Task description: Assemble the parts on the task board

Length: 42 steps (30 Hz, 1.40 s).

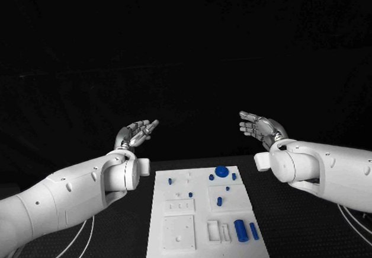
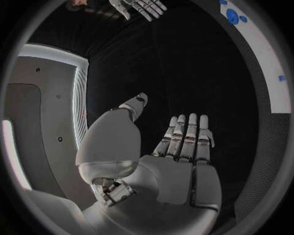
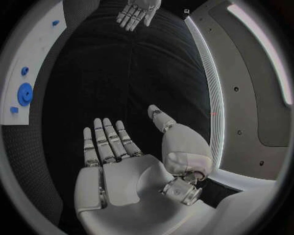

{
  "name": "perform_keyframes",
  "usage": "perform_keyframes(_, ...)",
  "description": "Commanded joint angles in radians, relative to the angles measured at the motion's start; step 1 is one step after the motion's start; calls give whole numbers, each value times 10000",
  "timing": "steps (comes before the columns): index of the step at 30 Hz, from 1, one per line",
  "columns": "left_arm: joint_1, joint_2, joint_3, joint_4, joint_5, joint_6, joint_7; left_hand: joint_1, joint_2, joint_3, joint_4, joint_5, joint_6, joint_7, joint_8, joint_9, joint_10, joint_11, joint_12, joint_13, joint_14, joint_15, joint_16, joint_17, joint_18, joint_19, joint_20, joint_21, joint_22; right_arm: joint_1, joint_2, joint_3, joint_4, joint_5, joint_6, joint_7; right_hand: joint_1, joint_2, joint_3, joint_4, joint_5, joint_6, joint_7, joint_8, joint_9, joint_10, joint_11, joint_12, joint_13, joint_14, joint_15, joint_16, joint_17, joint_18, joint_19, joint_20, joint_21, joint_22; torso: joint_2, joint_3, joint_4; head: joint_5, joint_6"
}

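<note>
Below and between the fingertips: the white task board (image 1: 205,217) lies flat on the black table (image 1: 117,252), its long axis running away from the robot.
Parts: small blue pieces rest on the board; a round blue disc (image 1: 221,172) sits at its far end, and an upright-lying blue cylinder (image 1: 241,229) and a thinner blue pin (image 1: 254,231) lie at the near right.
Left hand (image 1: 135,134): raised beyond the board's far end, palm inward, fingers straight and apart, holding nothing.
Right hand (image 1: 259,125): mirrored opposite, fingers apart, empty.
Nearer hand: likely the right, since the cylinder and pin lie on its side, well below its fingertips.
</note>
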Motion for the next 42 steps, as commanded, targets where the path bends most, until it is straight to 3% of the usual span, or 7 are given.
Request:
perform_keyframes(1,319,305,-151,-780,191,1516,-895,443,-48,190,50,71,220,26,137,175,262,46,59,35,224,27,144,174,-155,169,32,85,460,316,122,-145,-639,-77,2397,-1520,866,-155,389,-516,95,445,578,347,279,656,199,142,66,429,208,301,233,115,392,115,248,1284,0,0,-1,0,1)
perform_keyframes(11,702,652,-371,-1674,257,2076,-1266,725,223,-99,86,80,329,248,241,232,505,227,141,74,571,52,392,290,-155,379,-101,294,447,759,270,-382,-1465,-93,3502,-2274,2477,-446,645,-1037,657,1779,791,920,289,2258,425,544,175,2066,492,1021,426,686,2040,-34,640,2719,0,0,-1,0,1)
perform_keyframes(12,702,476,-377,-1490,226,2524,-1334,767,270,-143,68,92,372,294,263,239,573,270,165,84,633,61,430,302,-155,433,-130,325,444,757,620,-381,-2302,-4467,2660,-1965,2589,-492,682,-1032,653,1920,789,944,262,2425,414,566,169,2237,443,1063,423,764,2227,-41,630,2674,-14,-32,4,-9,20)
perform_keyframes(15,702,383,-379,-1416,60,2554,-1338,951,450,-353,-41,121,717,512,428,283,1139,493,402,178,1082,130,669,374,-129,776,-290,492,433,757,740,-381,-2462,-5383,2552,-1968,2831,-550,744,-1053,633,2274,735,1023,215,2820,352,627,163,2643,298,1168,425,938,2654,-58,612,2584,-5,-30,-2,-15,55)
perform_keyframes(27,720,-217,-378,-490,-498,2924,-1263,1840,1216,-787,-1337,877,3101,533,1068,212,4033,393,1399,469,4050,-319,1983,943,263,3251,-1142,1587,390,757,868,-372,-2382,-10018,2235,-2082,3745,-811,1523,-1061,294,4277,376,1496,128,4942,-428,1117,349,5340,-900,2189,1050,1922,5424,-183,1013,2225,184,4,36,-18,104)
perform_keyframes(31,742,-589,-374,305,-506,2934,-1191,1750,1396,-714,-1947,918,3539,482,948,55,4535,292,1339,469,4438,-441,2008,1100,228,3553,-1289,1742,368,757,883,-371,-2141,-11988,2249,-2159,4149,-906,1747,-1100,196,5123,76,1581,111,5810,-762,1158,417,7292,-1793,3000,1798,2473,7570,-407,1703,2159,368,4,73,-68,144)
perform_keyframes(42,748,-1018,-361,1338,-506,2965,-1119,1308,1291,-599,-2329,901,3504,549,690,-104,4490,364,1027,361,4467,-417,1829,1169,202,3562,-1291,1733,351,735,1186,-374,-1796,-15110,2313,-2449,4445,-1246,1678,-1109,143,5402,22,1276,-33,6128,-913,746,317,8368,-2074,3551,2650,2473,8974,-957,2175,2226,865,-29,270,-166,193)
